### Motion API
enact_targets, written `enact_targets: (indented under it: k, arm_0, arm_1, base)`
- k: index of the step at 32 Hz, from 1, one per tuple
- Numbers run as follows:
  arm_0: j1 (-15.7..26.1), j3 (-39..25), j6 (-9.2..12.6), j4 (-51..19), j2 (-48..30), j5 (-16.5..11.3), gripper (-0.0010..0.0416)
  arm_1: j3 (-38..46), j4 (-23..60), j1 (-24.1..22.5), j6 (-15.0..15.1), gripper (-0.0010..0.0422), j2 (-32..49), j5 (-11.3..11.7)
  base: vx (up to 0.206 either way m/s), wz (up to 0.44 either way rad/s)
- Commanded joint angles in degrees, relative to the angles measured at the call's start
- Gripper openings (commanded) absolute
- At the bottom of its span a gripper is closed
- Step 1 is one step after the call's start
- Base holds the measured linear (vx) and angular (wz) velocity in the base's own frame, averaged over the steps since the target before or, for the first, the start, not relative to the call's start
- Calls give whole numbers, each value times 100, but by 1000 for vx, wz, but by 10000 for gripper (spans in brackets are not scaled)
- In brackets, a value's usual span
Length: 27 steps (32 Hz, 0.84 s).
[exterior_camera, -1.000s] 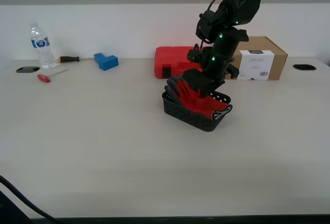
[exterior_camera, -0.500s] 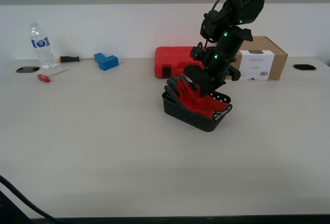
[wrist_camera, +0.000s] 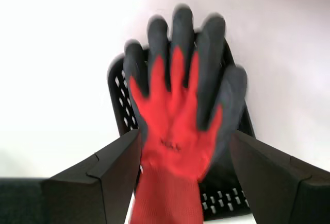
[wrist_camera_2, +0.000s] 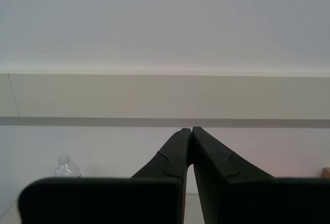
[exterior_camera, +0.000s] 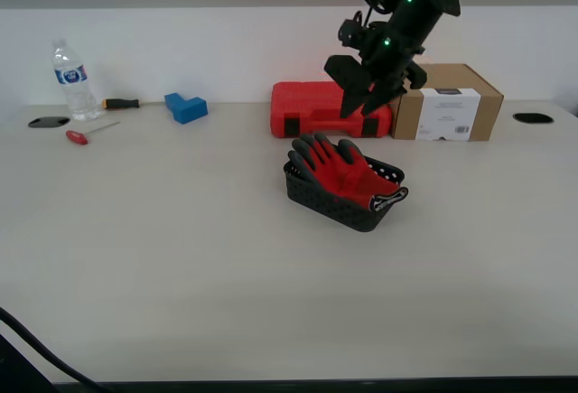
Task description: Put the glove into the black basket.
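The red glove (exterior_camera: pixel 345 173) with dark grey fingers lies across the black basket (exterior_camera: pixel 330 201) in the middle of the table, fingers and cuff overhanging its rims. In the first wrist view the glove (wrist_camera: pixel 178 116) lies flat over the basket (wrist_camera: pixel 119 82). My first gripper (exterior_camera: pixel 361 97) is open and empty, raised above and behind the basket. In its own view the first gripper (wrist_camera: pixel 185 154) straddles the glove from above without touching it. My second gripper (wrist_camera_2: pixel 191 136) is shut and empty, facing the wall; it is out of the exterior view.
A red tool case (exterior_camera: pixel 312 108) and a cardboard box (exterior_camera: pixel 452 101) stand behind the basket. A water bottle (exterior_camera: pixel 71 81), a screwdriver (exterior_camera: pixel 120 103), a red-handled tool (exterior_camera: pixel 86 133) and a blue block (exterior_camera: pixel 186 107) lie at the exterior view's far left.
My first gripper let go of the glove and rose up and back from the basket. The glove now rests on the basket by itself.
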<state>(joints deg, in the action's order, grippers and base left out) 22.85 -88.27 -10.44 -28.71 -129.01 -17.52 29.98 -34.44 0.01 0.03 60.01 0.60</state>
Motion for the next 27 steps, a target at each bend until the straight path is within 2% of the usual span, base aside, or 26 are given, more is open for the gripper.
enact_targets:
  k: [1,5,6,7,27]
  arm_0:
    - [-4,4,-116,-15,356,153,236]
    - [-4,4,-195,-385,686,295,236]
    - [-4,4,-258,-461,723,411,236]
    - [-4,4,-422,-498,750,407,236]
    - [2,4,-415,-431,750,409,236]
  arm_1:
    - [2,-33,0,0,0,2,2]
    - [2,-37,-2,2,0,2,2]
    - [-2,-24,-2,2,0,2,2]
    - [7,-24,0,0,0,2,2]
    - [2,-26,0,2,0,2,4]
  base:
    - [0,0]
    - [0,0]
    - [0,0]
    - [0,0]
    - [0,0]
